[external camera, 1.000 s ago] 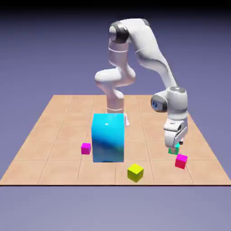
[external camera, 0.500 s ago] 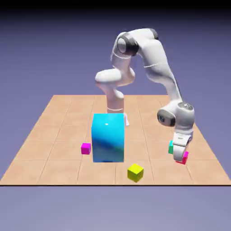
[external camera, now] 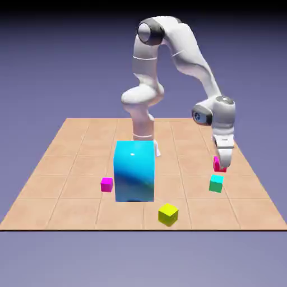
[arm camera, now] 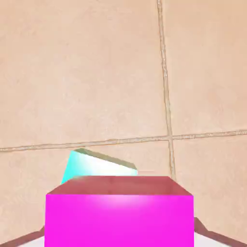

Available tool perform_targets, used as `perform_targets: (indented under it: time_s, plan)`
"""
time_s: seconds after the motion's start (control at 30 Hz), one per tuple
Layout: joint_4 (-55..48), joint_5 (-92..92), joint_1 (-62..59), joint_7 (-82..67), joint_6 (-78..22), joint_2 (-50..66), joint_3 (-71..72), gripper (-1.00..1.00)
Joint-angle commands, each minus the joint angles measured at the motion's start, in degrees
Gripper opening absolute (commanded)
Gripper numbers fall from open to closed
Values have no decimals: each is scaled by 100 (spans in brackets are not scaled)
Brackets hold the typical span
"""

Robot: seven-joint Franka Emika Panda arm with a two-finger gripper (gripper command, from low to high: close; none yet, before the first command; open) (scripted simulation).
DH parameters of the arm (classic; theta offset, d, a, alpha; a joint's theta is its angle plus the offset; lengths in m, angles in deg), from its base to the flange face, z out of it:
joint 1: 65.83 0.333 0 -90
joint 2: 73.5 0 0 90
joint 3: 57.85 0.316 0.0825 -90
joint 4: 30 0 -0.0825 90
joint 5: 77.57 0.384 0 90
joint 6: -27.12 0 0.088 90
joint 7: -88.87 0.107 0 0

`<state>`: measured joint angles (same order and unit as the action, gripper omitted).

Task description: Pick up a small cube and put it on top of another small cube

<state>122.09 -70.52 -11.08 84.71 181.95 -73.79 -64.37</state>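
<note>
White robot gripper (external camera: pixel 222 162) clenched on tiny crimson-pink cube (arm camera: pixel 119 217), lifted clear of the tiled table (external camera: pixel 73 168), tiny teal-green cube (external camera: pixel 216 183) just below it at the exterior view's right

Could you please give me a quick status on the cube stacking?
Gripper shut on pink-red cube, lifted off table. Teal cube sits just below, nothing on it. Path clear.

Even, bright rendered light from above, faint soft shadows under the blocks on the tiled surface (external camera: pixel 78 162), white glare spot atop the big blue block (external camera: pixel 134 171), backdrop darkening toward the top, sharp throughout, slight compression softness.
</note>
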Motion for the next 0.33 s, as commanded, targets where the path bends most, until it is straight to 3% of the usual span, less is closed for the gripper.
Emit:
perform_targets:
  time_s: [0.0, 0.17, 0.2, 0.3]
  plan:
    - [-21, 106, -107, -82, 188, 207, 99, -100]
    - [-128, 629, -346, -481, 1084, 1220, 476, -100]
    - [-128, 629, -346, -481, 1084, 1220, 476, 100]
    - [-84, 415, -248, -318, 717, 805, 322, 100]
